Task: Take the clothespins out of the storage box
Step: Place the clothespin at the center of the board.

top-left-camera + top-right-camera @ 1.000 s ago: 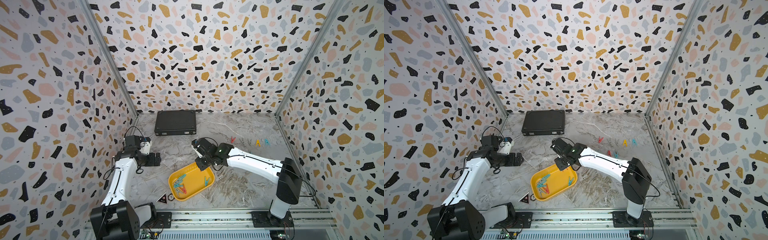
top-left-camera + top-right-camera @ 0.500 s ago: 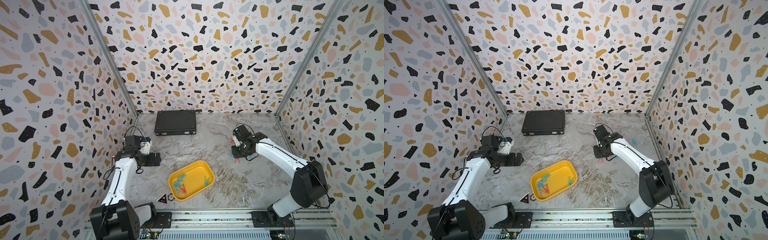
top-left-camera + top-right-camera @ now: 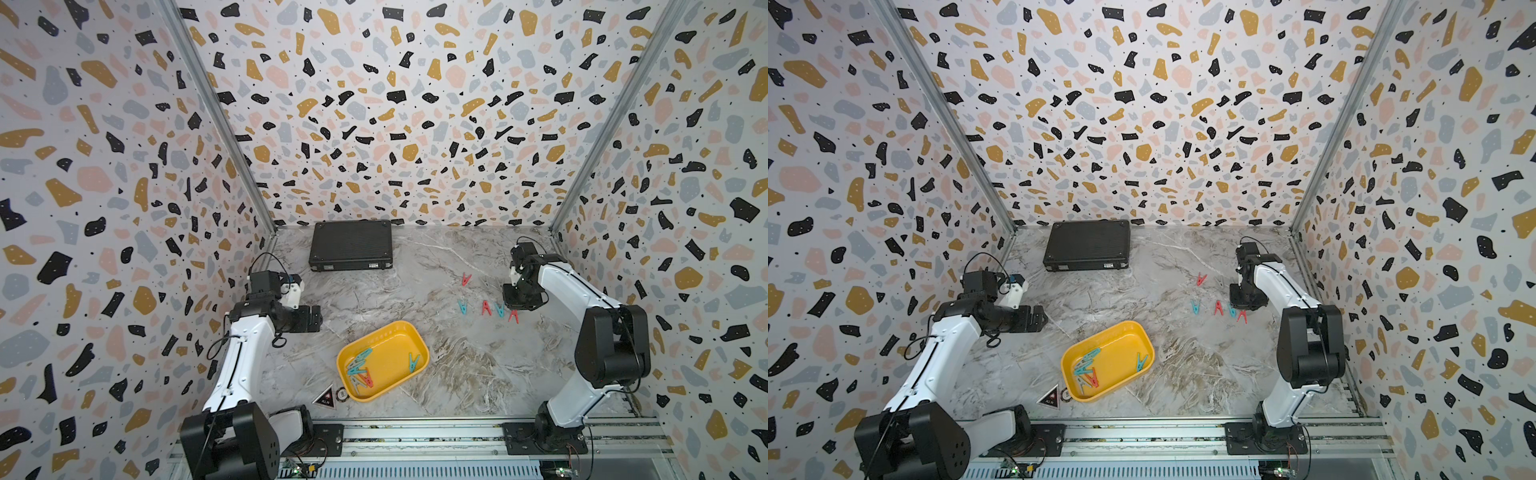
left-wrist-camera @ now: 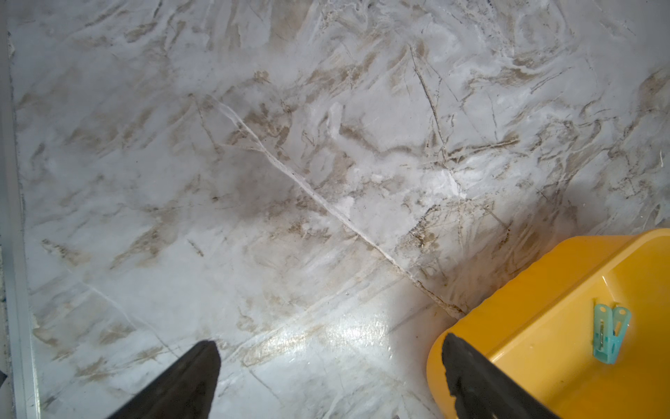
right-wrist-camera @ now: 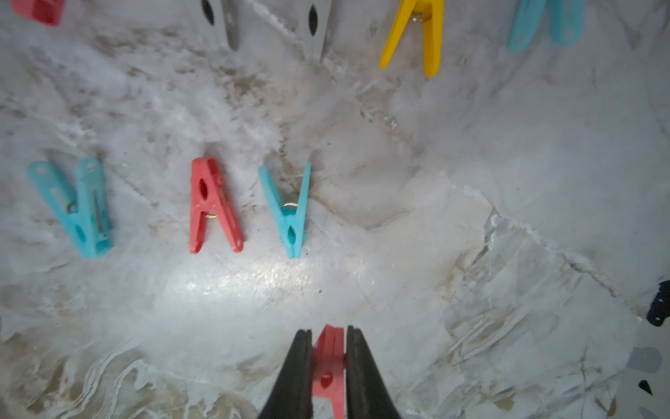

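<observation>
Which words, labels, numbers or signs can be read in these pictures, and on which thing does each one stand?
No text can be read with certainty.
The black triangular sticker beside the storage box: a red sign and small letters, too small to read.
The round badge next to it: blurred.

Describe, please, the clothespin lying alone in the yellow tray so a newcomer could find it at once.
Look at the yellow tray near the table's front edge. At its end nearer the right arm lies one teal clothespin. It sits alone; the others are heaped at the opposite end.
</observation>
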Controlling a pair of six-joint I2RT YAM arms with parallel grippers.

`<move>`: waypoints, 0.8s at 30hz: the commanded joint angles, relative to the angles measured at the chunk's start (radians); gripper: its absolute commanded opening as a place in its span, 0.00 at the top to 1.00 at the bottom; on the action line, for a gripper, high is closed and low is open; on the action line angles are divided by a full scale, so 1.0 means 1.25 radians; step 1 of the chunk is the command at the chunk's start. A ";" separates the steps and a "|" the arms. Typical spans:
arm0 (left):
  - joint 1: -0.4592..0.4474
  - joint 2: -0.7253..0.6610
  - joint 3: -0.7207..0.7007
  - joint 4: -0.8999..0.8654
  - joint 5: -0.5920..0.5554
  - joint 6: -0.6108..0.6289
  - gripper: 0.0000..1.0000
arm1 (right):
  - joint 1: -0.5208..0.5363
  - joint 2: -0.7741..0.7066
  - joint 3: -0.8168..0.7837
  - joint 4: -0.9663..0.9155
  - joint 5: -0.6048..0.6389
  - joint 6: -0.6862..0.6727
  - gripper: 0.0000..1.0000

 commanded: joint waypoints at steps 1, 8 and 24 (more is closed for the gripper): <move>0.004 -0.018 0.010 -0.004 0.009 0.004 0.00 | -0.029 0.033 0.046 -0.024 0.032 -0.035 0.94; 0.004 -0.016 0.010 -0.004 0.012 0.005 0.00 | -0.051 0.134 0.107 -0.013 0.066 -0.065 0.94; 0.003 -0.018 0.010 -0.003 0.009 0.005 0.00 | -0.051 0.192 0.138 0.019 0.040 -0.066 0.75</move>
